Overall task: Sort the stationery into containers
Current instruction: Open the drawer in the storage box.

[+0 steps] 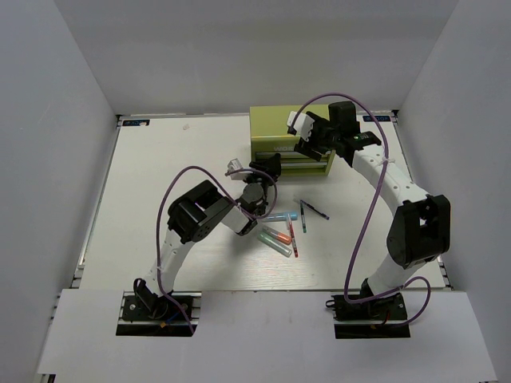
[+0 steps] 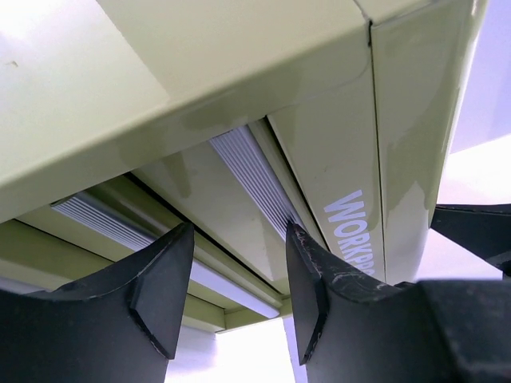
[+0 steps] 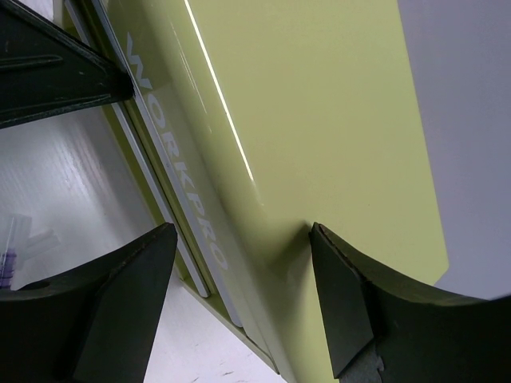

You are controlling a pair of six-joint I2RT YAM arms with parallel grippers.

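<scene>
The container, a yellow-green metal chest (image 1: 271, 121) with front drawers, stands at the back of the table. My left gripper (image 1: 268, 167) is at its front left, open (image 2: 235, 275). Its right fingertip (image 2: 297, 239) reaches the ribbed handle (image 2: 243, 167) of a drawer, and a lower handle (image 2: 231, 291) runs behind the gap. My right gripper (image 1: 310, 137) is open (image 3: 239, 263) astride the chest's top front edge (image 3: 263, 207), one finger (image 3: 343, 295) against the top. The stationery lies in front: a light blue highlighter (image 1: 278, 216), an orange one (image 1: 275, 236), a green one (image 1: 282, 248), a red pen (image 1: 291, 231) and two dark pens (image 1: 314, 210).
White walls enclose the table on the left, back and right. Purple cables loop over both arms (image 1: 363, 215). A blurred pen (image 3: 12, 251) shows at the left edge of the right wrist view. The lettering WORKPRO (image 3: 180, 167) runs along the chest's front.
</scene>
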